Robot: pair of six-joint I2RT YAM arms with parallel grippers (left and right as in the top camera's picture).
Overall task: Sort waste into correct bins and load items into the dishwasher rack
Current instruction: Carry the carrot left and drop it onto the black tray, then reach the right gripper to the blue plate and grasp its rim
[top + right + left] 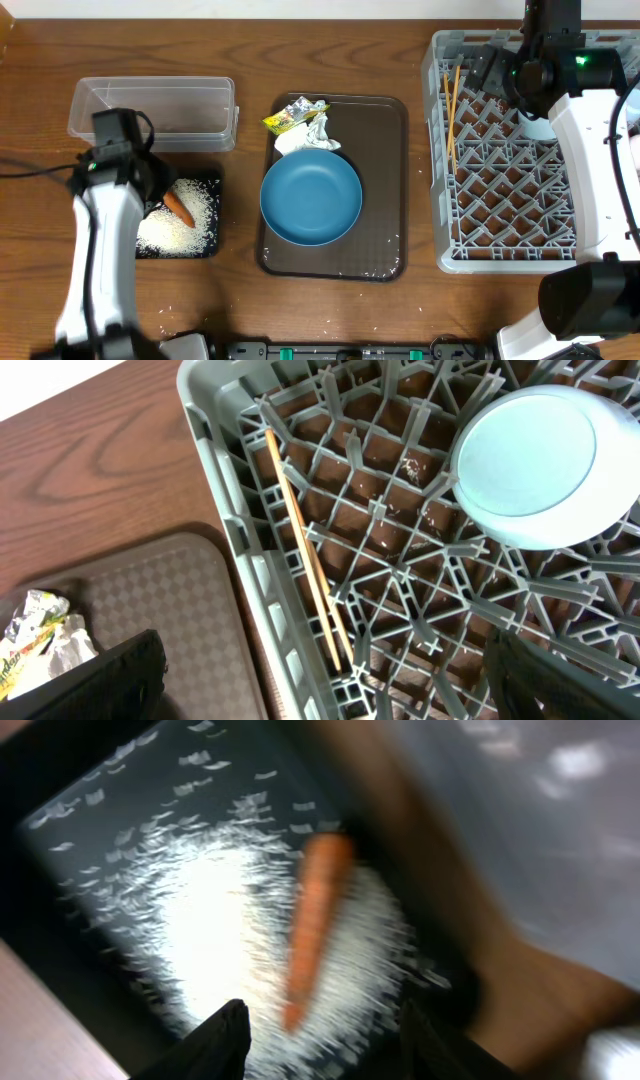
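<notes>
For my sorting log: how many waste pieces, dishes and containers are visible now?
Waste: 4 (carrot, rice pile, tissue, wrapper)
Dishes: 5 (plate, bowl, two cups, chopsticks as one set)
Containers: 4 (clear tub, black tray, brown tray, rack)
Total: 13

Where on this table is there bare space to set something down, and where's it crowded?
Bare wood lies between the black tray and brown tray. The rack is free in its near half, below the chopsticks. Crowded: wrapper and tissue lie beside the blue plate; rice and carrot cover the black tray.
</notes>
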